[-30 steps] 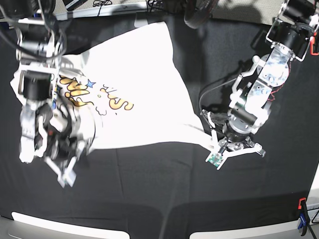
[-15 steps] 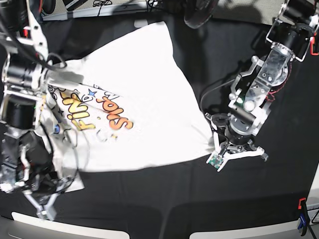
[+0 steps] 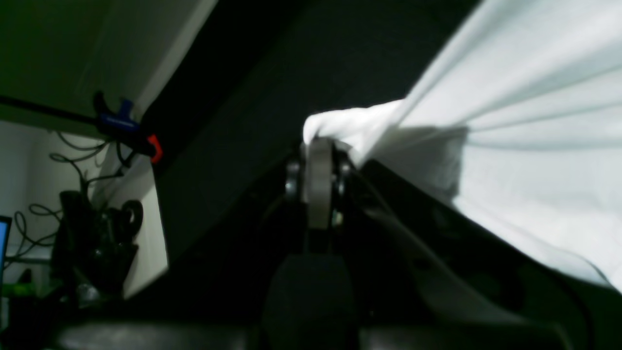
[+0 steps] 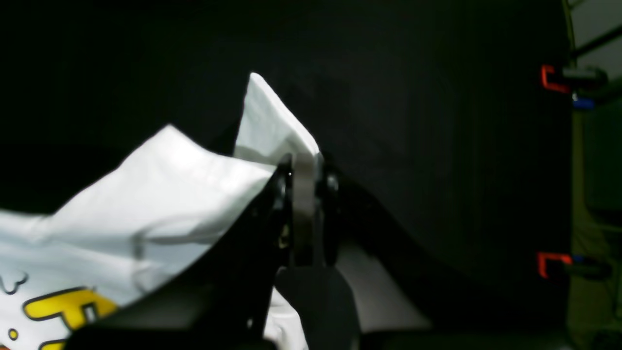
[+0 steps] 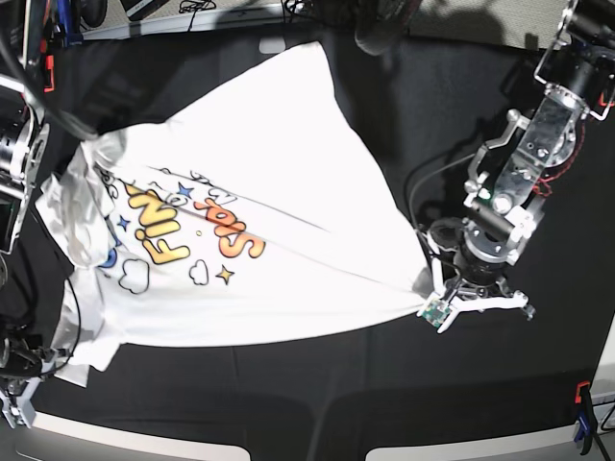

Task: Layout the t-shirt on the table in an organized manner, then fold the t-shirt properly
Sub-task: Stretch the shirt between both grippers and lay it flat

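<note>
The white t-shirt (image 5: 269, 192) lies print-up on the black table (image 5: 317, 384), stretched wide between my two arms. My left gripper (image 5: 434, 296) is shut on the shirt's right bottom corner, well above the table. In the left wrist view, white cloth (image 3: 510, 121) bunches at the closed left gripper (image 3: 318, 143). My right gripper (image 4: 302, 163) is shut on a white cloth corner (image 4: 272, 126); yellow print shows at the lower left. In the base view the right arm (image 5: 14, 154) runs along the left edge, and its gripper is mostly hidden at the bottom left.
Orange-and-blue clamps sit at the table edges (image 5: 581, 418) (image 3: 129, 131) (image 4: 554, 78). Cables and gear lie beyond the far edge (image 5: 192, 10). The shirt's left sleeve (image 5: 72, 206) is crumpled near the right arm.
The right arm has swept toward the front left, pulling the shirt open so most of the print shows. The left gripper has shifted slightly right with its corner, stretching the hem.
</note>
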### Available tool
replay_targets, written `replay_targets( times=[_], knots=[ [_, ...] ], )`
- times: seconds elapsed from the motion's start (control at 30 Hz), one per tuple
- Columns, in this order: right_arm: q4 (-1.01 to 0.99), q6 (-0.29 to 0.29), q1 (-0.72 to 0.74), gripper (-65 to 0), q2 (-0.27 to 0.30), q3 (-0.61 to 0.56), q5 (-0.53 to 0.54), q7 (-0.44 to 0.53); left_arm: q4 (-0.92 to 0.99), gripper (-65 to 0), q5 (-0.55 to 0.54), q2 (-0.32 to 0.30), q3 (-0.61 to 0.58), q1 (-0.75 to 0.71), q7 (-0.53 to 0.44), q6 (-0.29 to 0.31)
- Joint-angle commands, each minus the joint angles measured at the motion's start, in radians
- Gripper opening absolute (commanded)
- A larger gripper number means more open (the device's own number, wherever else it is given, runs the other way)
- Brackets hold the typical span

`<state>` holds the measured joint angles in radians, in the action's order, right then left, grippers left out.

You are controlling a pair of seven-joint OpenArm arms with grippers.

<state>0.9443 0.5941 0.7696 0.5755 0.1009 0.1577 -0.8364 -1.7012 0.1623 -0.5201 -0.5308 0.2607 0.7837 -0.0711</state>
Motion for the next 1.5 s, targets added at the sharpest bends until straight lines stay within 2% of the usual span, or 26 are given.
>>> replay_targets(
  times=[0.0,0.13,0.27,0.43,0.53,0.6,0.8,0.93,1.03,1.17,1.47],
  knots=[
    [0.018,-0.007,0.037,-65.0,0.011,0.005,0.01,0.037,-0.013,-65.0,0.021,-0.016,0.007,0.025,-0.021,-0.019],
    [0.018,-0.008,0.037,-65.0,-0.024,0.005,0.01,0.058,-0.012,-65.0,0.021,-0.032,0.009,0.035,-0.049,-0.027],
    [0.018,-0.007,0.036,-65.0,-0.089,0.005,0.008,0.053,0.03,-65.0,0.021,-0.032,0.008,0.085,-0.08,-0.027],
    [0.018,-0.007,0.037,-65.0,-0.149,0.005,0.002,0.074,0.212,-65.0,0.02,-0.032,0.008,0.184,-0.128,-0.026],
    [0.018,-0.008,0.037,-65.0,-0.151,0.005,0.002,0.114,0.362,-65.0,-0.001,-0.031,0.008,0.246,-0.166,-0.026],
    [0.018,-0.028,0.037,-65.0,-0.149,0.005,-0.006,0.14,0.456,-65.0,-0.051,-0.032,0.008,0.283,-0.2,-0.023],
    [0.017,-0.08,0.038,-65.0,-0.149,0.005,-0.055,0.233,0.645,-65.0,-0.143,-0.029,0.008,0.362,-0.422,0.037],
    [0.013,-0.106,0.038,-65.0,-0.15,0.005,-0.055,0.301,0.666,-65.0,-0.206,-0.023,0.008,0.387,-0.533,0.039],
    [-0.006,-0.113,0.046,-65.0,-0.151,0.005,-0.058,0.335,0.666,-65.0,-0.237,-0.006,0.008,0.406,-0.539,0.041],
    [-0.063,-0.227,0.08,-65.0,-0.156,0.005,-0.128,0.359,0.666,-65.0,-0.243,0.03,0.008,0.434,-0.546,0.042],
    [-0.273,-0.235,0.222,-65.0,-0.16,0.005,-0.16,0.378,0.721,-65.0,-0.242,0.101,0.008,0.466,-0.553,0.043]
  ],
)
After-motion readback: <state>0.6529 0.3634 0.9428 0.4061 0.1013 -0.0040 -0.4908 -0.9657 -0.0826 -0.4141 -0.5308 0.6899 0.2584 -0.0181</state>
